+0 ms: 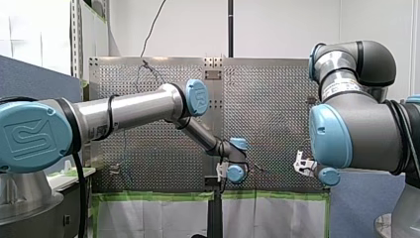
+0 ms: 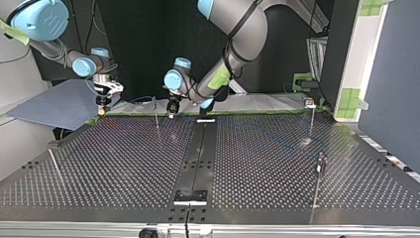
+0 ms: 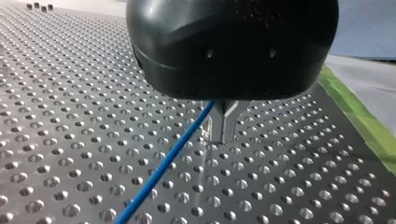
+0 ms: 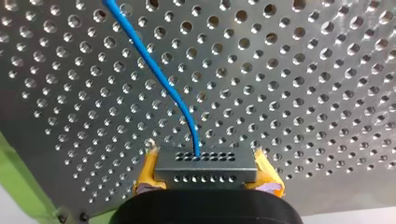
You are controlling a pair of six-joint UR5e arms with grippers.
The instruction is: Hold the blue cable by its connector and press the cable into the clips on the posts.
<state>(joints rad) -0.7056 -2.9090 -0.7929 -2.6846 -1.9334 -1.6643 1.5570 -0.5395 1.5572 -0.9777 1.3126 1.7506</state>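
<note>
White wall [image 1: 282, 25] behind; blue partition [image 1: 34, 74] at left.

bright, even light in the front view, the far wall [image 1: 287, 25] washed pale. in the top view the background is dark and the surface [image 2: 124, 163] shows a soft sheen. in the wrist views the holes [image 3: 70, 154] glint and the far rows soften.

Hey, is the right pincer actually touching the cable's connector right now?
Touching. The right wrist view shows the right pincer, its yellow pads pressed against both ends of the grey connector, the blue cable leading out of it.
</note>
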